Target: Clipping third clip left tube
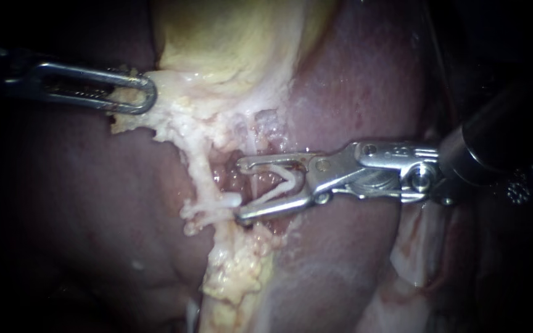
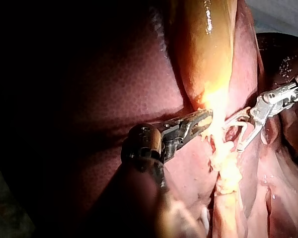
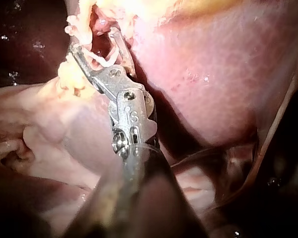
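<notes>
Holding a white clip [image 1: 276, 189], right instrument [image 1: 240, 190]

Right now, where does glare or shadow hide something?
Endoscope view: light pools at the centre, the left instrument fades into shadow toward its shaft. Left wrist view: glare washes out the gallbladder where the left instrument grips it. Right wrist view: the right instrument and its clip are well lit, its shaft shadowed.

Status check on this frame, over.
On left instrument, jaws shut on pale tissue. On right instrument, jaws hold open clip, unsqueezed. Nothing blocking.
</notes>
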`<state>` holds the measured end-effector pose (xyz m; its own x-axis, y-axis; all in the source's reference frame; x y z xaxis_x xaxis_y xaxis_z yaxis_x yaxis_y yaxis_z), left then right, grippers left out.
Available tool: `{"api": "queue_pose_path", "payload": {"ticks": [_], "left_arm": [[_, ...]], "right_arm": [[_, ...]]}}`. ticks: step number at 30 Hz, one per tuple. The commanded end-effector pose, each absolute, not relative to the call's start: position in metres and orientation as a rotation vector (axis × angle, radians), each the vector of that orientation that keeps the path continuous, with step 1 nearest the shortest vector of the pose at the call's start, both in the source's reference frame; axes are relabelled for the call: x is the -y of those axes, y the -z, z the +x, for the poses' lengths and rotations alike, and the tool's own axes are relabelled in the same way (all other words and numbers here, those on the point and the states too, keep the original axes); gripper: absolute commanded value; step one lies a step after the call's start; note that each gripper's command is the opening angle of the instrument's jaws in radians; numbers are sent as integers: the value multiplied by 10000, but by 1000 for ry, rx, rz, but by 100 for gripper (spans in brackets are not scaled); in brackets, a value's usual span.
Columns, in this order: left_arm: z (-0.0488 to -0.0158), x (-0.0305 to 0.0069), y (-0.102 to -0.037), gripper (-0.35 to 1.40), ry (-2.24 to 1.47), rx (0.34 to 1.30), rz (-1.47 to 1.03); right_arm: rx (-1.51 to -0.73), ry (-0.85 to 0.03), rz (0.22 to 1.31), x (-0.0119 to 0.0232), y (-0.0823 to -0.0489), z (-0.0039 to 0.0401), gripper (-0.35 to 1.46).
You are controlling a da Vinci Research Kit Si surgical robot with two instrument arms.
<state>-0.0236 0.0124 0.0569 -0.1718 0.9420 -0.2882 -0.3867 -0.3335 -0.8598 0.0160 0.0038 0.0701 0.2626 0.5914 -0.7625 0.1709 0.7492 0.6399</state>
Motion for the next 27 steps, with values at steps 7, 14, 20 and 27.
{"api": "queue_pose_path", "payload": {"ticks": [7,14,20,27], "left_arm": [[-236,-123,-569,-35,-1694,788,-1050],[-236,-123,-571,-35,-1699,787,-1045],[-236,-123,-572,-35,-1700,790,-1045],[-238,-122,-574,-35,-1704,788,-1040]], "right_arm": [[-1385,-314,790,-40,-702,181,49],[-1404,-325,800,-44,-704,208,49],[-1396,-360,782,-47,-706,226,49],[-1427,-397,792,-46,-701,247,49]]}}
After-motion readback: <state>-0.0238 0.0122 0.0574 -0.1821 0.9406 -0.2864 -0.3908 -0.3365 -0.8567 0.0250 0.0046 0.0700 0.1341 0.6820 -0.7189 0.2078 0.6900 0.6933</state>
